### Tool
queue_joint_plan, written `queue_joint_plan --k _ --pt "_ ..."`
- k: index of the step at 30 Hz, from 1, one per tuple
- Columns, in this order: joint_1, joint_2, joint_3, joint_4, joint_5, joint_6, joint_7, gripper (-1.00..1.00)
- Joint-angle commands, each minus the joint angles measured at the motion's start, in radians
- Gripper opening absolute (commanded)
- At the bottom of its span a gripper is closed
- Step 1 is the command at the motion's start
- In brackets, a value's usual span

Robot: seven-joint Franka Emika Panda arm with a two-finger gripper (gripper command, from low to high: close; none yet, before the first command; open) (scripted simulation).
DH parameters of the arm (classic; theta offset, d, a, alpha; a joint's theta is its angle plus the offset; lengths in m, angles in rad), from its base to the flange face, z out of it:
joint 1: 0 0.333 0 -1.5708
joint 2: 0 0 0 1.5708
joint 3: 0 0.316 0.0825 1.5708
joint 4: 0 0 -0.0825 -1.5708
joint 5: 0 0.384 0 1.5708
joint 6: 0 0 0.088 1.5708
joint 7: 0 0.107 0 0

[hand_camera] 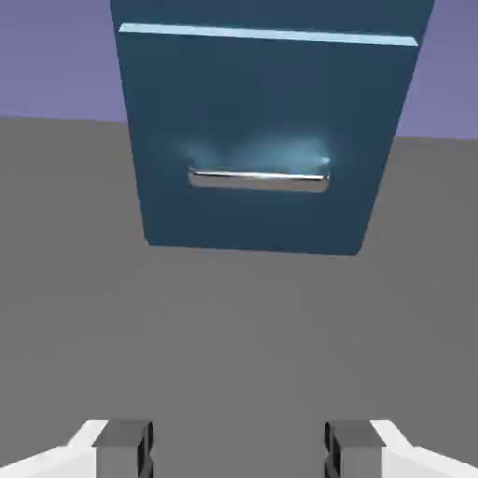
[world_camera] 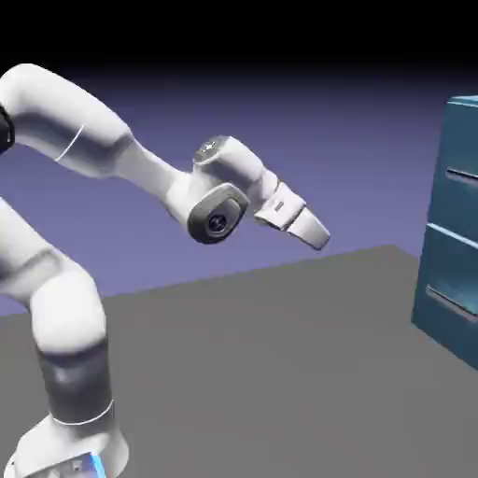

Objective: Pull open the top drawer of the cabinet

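The teal-blue cabinet (world_camera: 455,252) stands at the exterior view's right edge, partly cut off. Its top drawer (world_camera: 464,131) is the uppermost part, and a thin grey bar handle (world_camera: 464,175) shows below that. My gripper (world_camera: 317,235) hangs in the air well to the left of the cabinet, pointing toward it and slightly down, touching nothing. In the hand view the cabinet (hand_camera: 266,112) is straight ahead, some way off. There I see only a low drawer front with its bar handle (hand_camera: 259,179) near the table. The gripper (hand_camera: 238,457) is open, with nothing between its fingertips (hand_camera: 123,450).
The grey table (world_camera: 280,373) stretches between the arm's base and the cabinet. The white arm (world_camera: 65,308) rises from the lower left.
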Motion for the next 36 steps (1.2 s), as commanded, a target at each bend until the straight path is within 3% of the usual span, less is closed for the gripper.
queue_joint_plan --k 1,36 --pt "0.015 0.029 -0.025 0.021 0.044 -0.007 0.003 0.0" --pt "0.536 1.06 -0.903 0.742 1.566 -0.241 0.092 0.0"
